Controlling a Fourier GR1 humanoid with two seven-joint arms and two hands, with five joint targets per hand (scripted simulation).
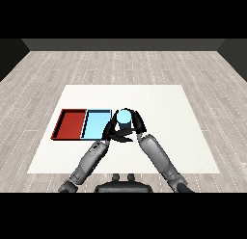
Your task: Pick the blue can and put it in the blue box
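The blue can [124, 117] stands upright just right of the light blue tray [96, 130], near the tray's right rim. My right hand [137, 123] is curled round the can from the right and from below, so only its pale top and upper side show. Whether the can rests on the table or is lifted cannot be told. My left hand [109, 132] sits low over the tray's right front corner, close to the can's left, with relaxed fingers holding nothing.
A red tray [70, 123] lies against the left side of the blue tray. Both trays lie on the left half of the white table [169, 117]. The table's front edge runs just below my forearms.
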